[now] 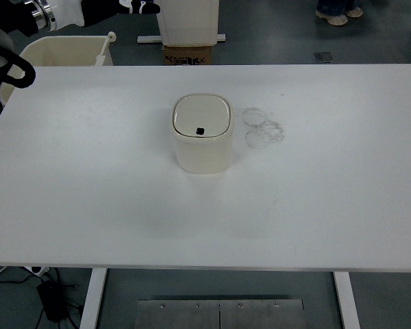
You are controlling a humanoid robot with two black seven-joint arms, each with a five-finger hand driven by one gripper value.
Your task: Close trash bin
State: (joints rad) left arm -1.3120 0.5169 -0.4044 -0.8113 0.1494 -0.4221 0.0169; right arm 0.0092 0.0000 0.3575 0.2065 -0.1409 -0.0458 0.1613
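A small cream trash bin (pixel 202 137) stands upright at the middle of the white table (pixel 315 205). Its flat lid (pixel 202 114) lies level on top, shut, with a small black button near its front edge. My left arm (pixel 27 20) is raised at the top left corner, far from the bin. Only a sliver of its hand (pixel 138 6) shows at the top edge, so its fingers cannot be made out. The right arm is out of view.
Faint ring-shaped marks (pixel 263 127) lie on the table just right of the bin. A cream tub (pixel 61 51) stands behind the table's far left edge. A cardboard box (pixel 188 53) sits on the floor beyond. A person's shoes (pixel 337 14) show at the top right.
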